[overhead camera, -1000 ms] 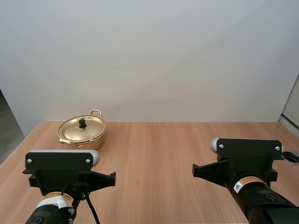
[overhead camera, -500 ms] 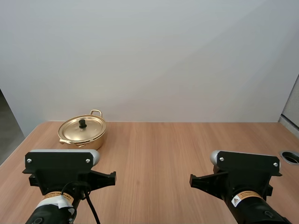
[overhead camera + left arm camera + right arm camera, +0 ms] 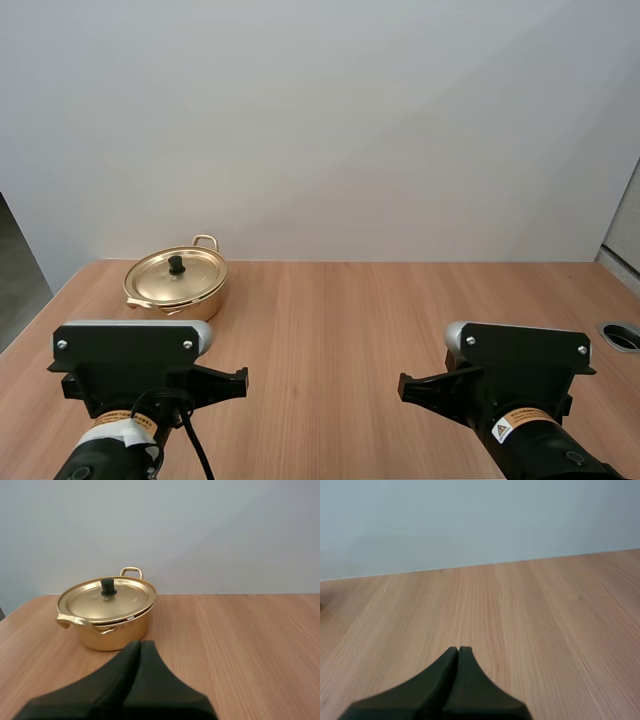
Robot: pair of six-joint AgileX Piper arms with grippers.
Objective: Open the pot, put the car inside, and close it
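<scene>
Up by the far left corner of the table (image 3: 330,320) stands the gold pot (image 3: 178,290), and everything else is best placed from that pot. Its lid (image 3: 176,272) is on and seated flat on the rim, with the black knob (image 3: 176,265) upright at its centre. The high view gives the layout. The left arm (image 3: 130,365) is on the near side of the pot and well short of it. The right arm (image 3: 515,375) is well apart from the pot, away across the wood to its right. The wrist views add the fingers. In the left wrist view the left gripper (image 3: 140,644) points straight at the pot, near it but not touching. Its fingers are pressed together into one dark wedge with nothing between them. That view also brings the pot in close. It shows a flat looped near handle (image 3: 75,622) on the side facing the gripper and a far handle (image 3: 131,571) rising behind the lid. The lid's edge overhangs the body all the way round, and the pot's base sits square on the wood. Over on the right wrist view, the right gripper (image 3: 458,650) is likewise closed up tight and holds nothing. Its tips hang well above the table's pale grain.
</scene>
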